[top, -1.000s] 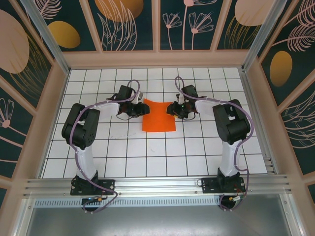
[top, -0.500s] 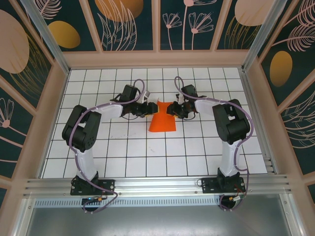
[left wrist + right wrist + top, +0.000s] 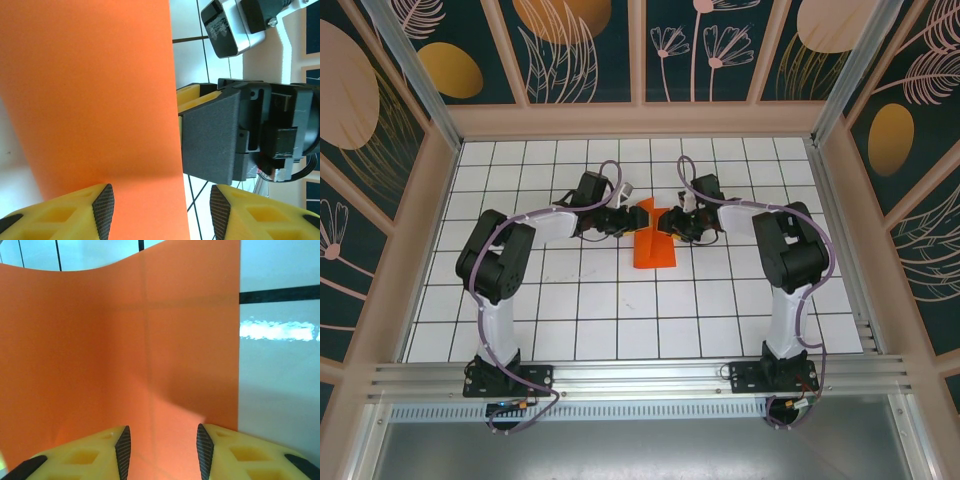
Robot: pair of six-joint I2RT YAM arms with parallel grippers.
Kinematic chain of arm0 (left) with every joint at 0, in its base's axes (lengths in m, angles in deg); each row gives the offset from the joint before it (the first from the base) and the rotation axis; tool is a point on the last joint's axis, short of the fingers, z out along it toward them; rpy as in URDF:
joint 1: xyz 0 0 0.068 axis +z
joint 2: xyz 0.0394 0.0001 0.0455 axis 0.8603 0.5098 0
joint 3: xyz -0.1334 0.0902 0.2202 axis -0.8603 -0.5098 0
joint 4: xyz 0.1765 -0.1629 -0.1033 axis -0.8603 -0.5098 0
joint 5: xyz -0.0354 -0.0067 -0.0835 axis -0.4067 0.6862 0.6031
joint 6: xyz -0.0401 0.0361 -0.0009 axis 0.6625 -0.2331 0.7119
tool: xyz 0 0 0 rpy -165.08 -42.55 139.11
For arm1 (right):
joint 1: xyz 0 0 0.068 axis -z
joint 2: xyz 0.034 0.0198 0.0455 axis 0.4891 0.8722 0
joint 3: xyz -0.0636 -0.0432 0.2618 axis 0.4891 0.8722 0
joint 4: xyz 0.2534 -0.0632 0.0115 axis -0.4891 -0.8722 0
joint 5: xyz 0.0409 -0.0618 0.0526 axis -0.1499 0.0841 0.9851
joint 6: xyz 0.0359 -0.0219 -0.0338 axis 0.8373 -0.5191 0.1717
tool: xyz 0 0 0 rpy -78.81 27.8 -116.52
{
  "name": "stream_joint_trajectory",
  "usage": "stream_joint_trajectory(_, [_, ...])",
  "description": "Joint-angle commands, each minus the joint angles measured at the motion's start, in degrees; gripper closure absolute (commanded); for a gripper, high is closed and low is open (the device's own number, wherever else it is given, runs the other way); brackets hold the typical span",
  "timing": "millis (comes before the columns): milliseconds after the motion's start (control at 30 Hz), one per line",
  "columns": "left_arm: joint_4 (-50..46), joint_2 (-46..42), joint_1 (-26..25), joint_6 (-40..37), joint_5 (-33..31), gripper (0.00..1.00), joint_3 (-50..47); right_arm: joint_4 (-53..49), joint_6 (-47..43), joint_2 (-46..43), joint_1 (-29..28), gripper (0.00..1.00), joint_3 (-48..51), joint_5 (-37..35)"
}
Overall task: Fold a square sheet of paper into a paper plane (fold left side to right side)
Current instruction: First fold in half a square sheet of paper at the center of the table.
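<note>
**A:** Where's the paper [image 3: 656, 250]?
**B:** I see it mid-width on the bench [image 3: 620, 320], nearer the far edge, partly raised.
**A:** Grip?
**B:** My left end effector [image 3: 160, 212] and right end effector [image 3: 161, 442] both stand half open astride it.

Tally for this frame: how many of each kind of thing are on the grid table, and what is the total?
Orange paper sheet: 1
Robot arms: 2, the left arm and the right arm
Total: 3
</note>
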Motion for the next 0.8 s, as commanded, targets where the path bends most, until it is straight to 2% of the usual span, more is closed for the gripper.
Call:
stream_joint_trajectory(0, [1.91,1.15,-0.26,0.89,0.34,0.44,1.58,2.84,1.92,-3.07,0.84,0.56,1.64,3.07])
stream_joint_trajectory(233, [2.67,1.71,-0.35,1.45,0.20,0.44,1.57,6.46,4.09,-7.77,3.03,0.48,3.89,5.28])
stream_joint_trajectory(333, [2.92,1.80,-0.44,1.51,0.17,0.44,1.67,13.15,7.15,-9.67,3.25,0.42,6.49,10.02])
stream_joint_trajectory(467, [3.02,1.79,-0.53,1.60,0.16,0.44,1.62,16.61,10.51,-8.11,2.79,0.44,6.69,12.12])
stream_joint_trajectory(767, [3.04,1.69,-0.78,1.60,0.15,0.45,1.75,17.45,11.66,-2.85,1.09,0.49,3.84,13.84])
